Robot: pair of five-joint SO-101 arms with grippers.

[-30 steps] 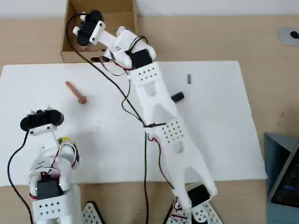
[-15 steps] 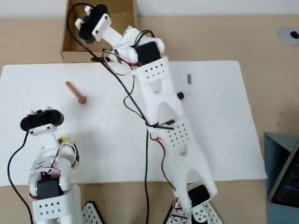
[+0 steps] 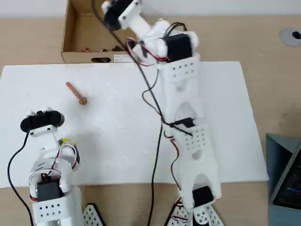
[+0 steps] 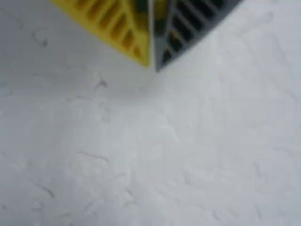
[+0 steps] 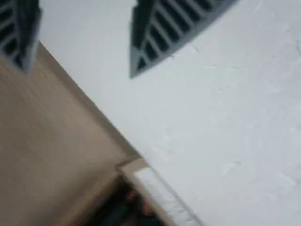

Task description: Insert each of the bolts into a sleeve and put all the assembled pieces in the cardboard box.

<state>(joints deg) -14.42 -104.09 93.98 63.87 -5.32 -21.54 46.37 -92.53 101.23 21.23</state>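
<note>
High view, starting left: catching the left hand [image 4: 151, 63] clenched, grasping nothing, over the white mat [image 3: 211, 117]. Spotting a bolt [image 3: 76, 93] lying bare there, near the cardboard box [image 3: 75, 33]. Finding the right hand [image 5: 77, 68] released, hanging past the box's right end.

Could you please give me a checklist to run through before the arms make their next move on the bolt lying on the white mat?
1. Right gripper empty: ok, its fingers are apart with nothing between them.
2. Left gripper free: ok, its fingers are shut on nothing, over the white foam mat.
3. Copper-coloured metal bolt unobstructed: ok, it lies alone on the mat.
4. Sleeve for that bolt located: cannot tell.
5. Brown cardboard box open to receive pieces: ok, copper-coloured pieces lie inside by its near wall.
</note>
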